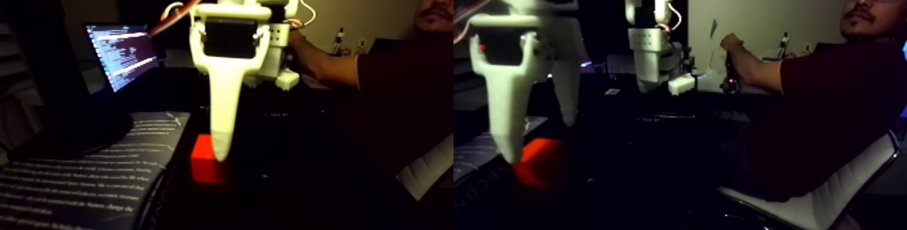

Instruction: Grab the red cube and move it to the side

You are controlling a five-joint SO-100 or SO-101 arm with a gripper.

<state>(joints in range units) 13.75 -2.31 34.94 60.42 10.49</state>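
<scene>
Lit laptop (121, 54) behind printed book (88, 179); seated person (810, 111) on white chair (843, 192)

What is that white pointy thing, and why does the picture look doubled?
It is one wide picture holding two nearly equal views side by side, taken close behind a small robot arm. The white pointy parts are its fingers, reaching down onto a red cube on a dark table. Whether they actually grip the cube is too dark to tell. A printed dark book lies beside the cube, a laptop glows behind, and a seated person holds something at the desk.
</scene>
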